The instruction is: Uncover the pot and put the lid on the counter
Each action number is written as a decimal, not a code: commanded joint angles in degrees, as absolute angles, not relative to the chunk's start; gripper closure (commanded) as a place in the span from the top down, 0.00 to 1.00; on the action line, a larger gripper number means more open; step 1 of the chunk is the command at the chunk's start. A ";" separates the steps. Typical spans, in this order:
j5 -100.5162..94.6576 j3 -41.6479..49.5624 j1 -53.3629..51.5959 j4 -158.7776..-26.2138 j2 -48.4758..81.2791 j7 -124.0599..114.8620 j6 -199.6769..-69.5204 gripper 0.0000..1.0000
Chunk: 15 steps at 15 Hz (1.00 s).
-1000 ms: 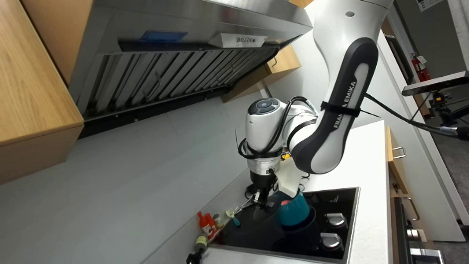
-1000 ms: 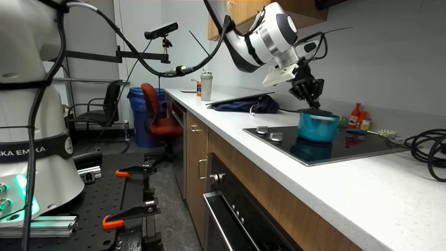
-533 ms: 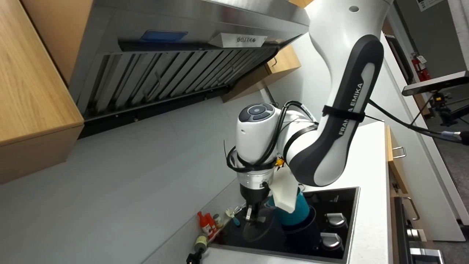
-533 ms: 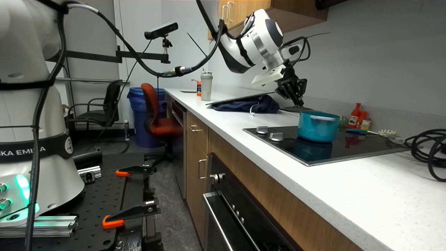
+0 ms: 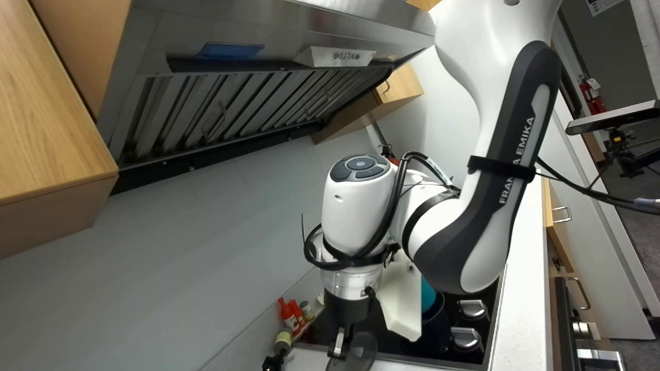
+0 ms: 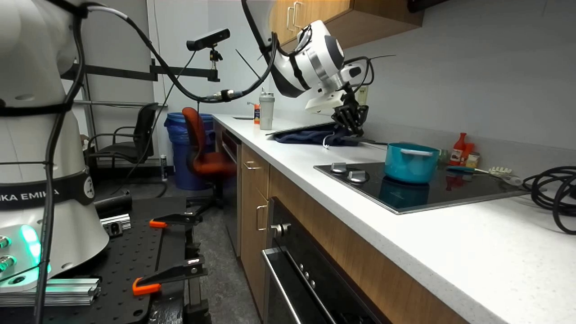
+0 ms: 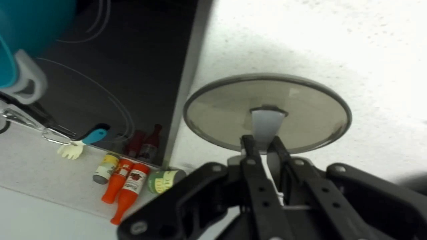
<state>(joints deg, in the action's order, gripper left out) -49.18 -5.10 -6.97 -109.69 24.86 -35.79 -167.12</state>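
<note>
The teal pot [image 6: 409, 164] stands uncovered on the cooktop. It is partly hidden by the arm in an exterior view [image 5: 428, 296] and cut off at the left edge of the wrist view [image 7: 36, 23]. My gripper [image 7: 262, 142] is shut on the grey handle [image 7: 267, 123] of the round glass lid [image 7: 217, 110]. The lid is over the white counter [image 7: 377, 83], beside the cooktop's metal edge. It looks tilted in the wrist view. It is a little way above the counter. In an exterior view the gripper [image 6: 357, 130] is near the dark cloth.
The black cooktop [image 7: 143, 66] lies left of the lid. Red bottles [image 7: 131, 186] and small jars stand along the wall, with a whisk and a teal-handled utensil [image 7: 95, 136]. A dark blue cloth [image 6: 310, 137] lies under a flat panel. The range hood [image 5: 258, 103] hangs above.
The lid has come off the pot in my gripper. The arm has carried it sideways, away from the pot and past the cooktop edge over the counter. The pot has not moved.
</note>
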 commanded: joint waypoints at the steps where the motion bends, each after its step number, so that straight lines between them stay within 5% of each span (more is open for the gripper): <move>1: -49.48 -7.33 -7.77 -112.72 23.38 -35.22 -169.63 0.03; 14: -49.42 -12.23 -7.70 -122.94 19.93 -34.53 -167.32 0.03; 15: -49.32 -12.27 -7.63 -123.43 19.57 -34.31 -167.23 0.39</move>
<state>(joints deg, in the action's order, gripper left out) -49.18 -11.83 -8.12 -120.23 22.13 -35.32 -167.74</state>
